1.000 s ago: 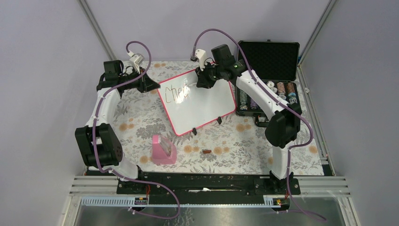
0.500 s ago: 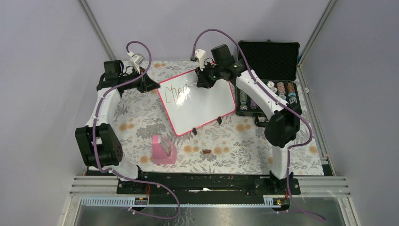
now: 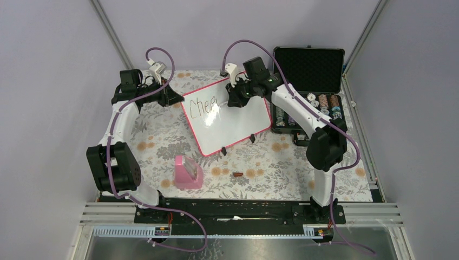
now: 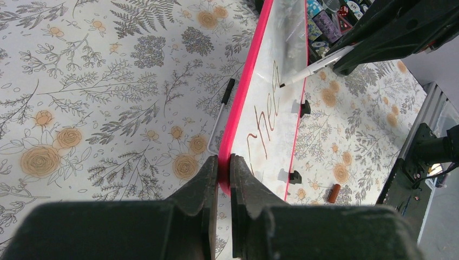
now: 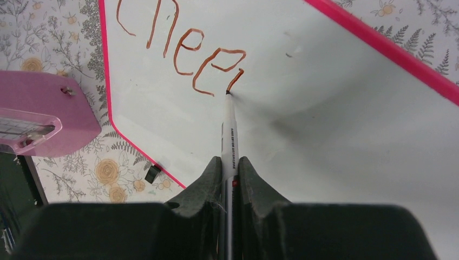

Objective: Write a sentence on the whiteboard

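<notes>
The whiteboard [image 3: 233, 122] lies on the floral table, white with a pink-red frame and two black feet on its near edge. My left gripper [image 3: 174, 98] is shut on the board's frame [image 4: 223, 161] at its left corner. My right gripper [image 3: 234, 99] is shut on a white marker [image 5: 229, 132], tip touching the board. The sentence [image 3: 205, 107] reads "Chee" plus one short stroke, in dark letters near the far left corner; it also shows in the right wrist view [image 5: 184, 46] and the left wrist view [image 4: 265, 122].
An open black foam-lined case [image 3: 308, 70] with poker chips stands at the back right. A pink metronome lies near the front, left of a small brown cap [image 3: 237, 174]. A wire stand leg with a black tip shows behind the board.
My right gripper has moved the marker a little down the board; the writing has grown slightly. The left gripper has not moved.
</notes>
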